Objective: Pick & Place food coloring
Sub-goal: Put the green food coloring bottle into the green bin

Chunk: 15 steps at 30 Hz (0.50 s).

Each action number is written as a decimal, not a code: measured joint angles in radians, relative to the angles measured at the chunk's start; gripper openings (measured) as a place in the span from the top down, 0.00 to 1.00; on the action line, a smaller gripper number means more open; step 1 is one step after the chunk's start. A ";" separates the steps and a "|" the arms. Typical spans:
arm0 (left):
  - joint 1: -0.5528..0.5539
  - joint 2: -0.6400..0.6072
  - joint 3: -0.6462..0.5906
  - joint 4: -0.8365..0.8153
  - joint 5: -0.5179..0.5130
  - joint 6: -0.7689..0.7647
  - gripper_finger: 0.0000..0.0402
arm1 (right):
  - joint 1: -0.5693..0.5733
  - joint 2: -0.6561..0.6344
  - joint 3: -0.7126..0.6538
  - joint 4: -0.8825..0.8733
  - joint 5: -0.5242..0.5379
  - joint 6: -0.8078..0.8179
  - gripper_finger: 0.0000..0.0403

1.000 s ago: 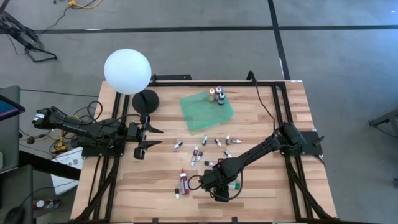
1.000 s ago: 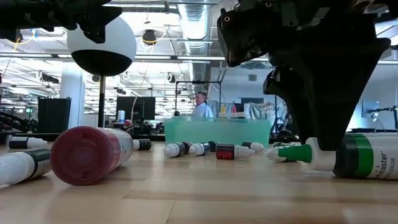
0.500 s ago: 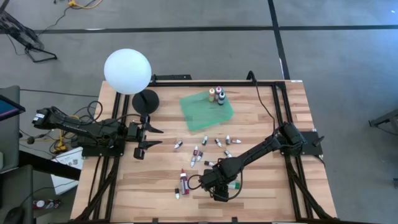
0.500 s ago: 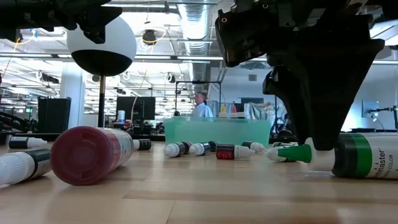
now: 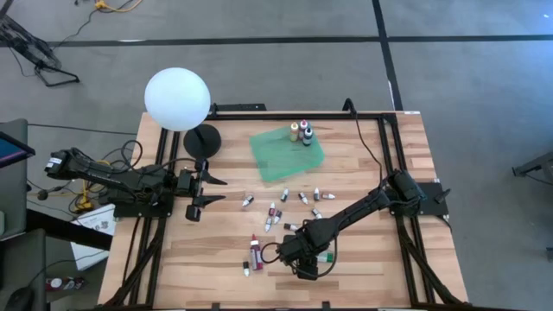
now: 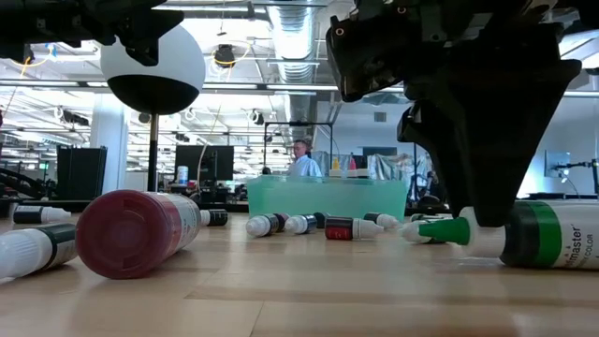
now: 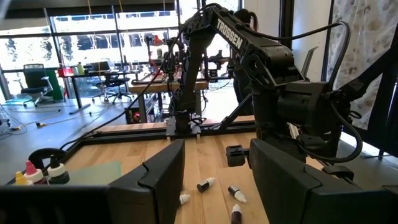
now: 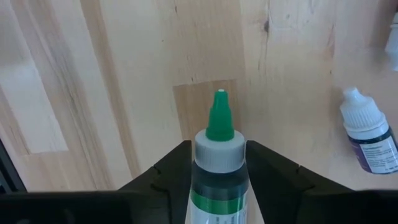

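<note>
The food coloring shows as several small bottles scattered on the wooden table (image 5: 285, 207), among them a red one (image 6: 136, 234). Three more stand at the far edge of the flat green tray (image 5: 288, 154). A green-tipped bottle (image 8: 219, 155) lies on its side near the table's front. My right gripper (image 5: 313, 259) points down over it, part open around it. My left gripper (image 5: 212, 190) waits open and level at the table's left edge, holding nothing. My right gripper's two fingers stand part open either side of the green-tipped bottle's white collar (image 8: 199, 180), not yet pinching it. The fingers come from above, pointing down, and lie across the bottle. The bottle lies on its side on the table (image 6: 538, 239), its green tip free.
A lamp with a white globe (image 5: 177, 99) and black base (image 5: 201, 138) stands at the far left. A purple dropper (image 8: 368, 134) lies close beside the green-tipped bottle. Bare wood lies along the table's front and right. A person stands far behind the table (image 6: 303, 157).
</note>
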 joint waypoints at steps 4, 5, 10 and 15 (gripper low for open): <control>0.000 0.000 0.000 0.000 0.000 0.000 0.56 | 0.000 0.000 0.000 0.001 -0.001 0.000 0.63; 0.000 0.000 0.000 0.000 0.000 0.000 0.56 | 0.000 0.000 0.000 0.001 -0.001 0.000 0.63; 0.000 0.000 0.000 0.000 0.000 0.000 0.56 | 0.000 0.000 0.000 0.001 -0.002 0.000 0.61; 0.000 0.000 0.000 0.000 0.000 -0.001 0.56 | 0.000 0.000 0.000 0.001 0.001 -0.001 0.61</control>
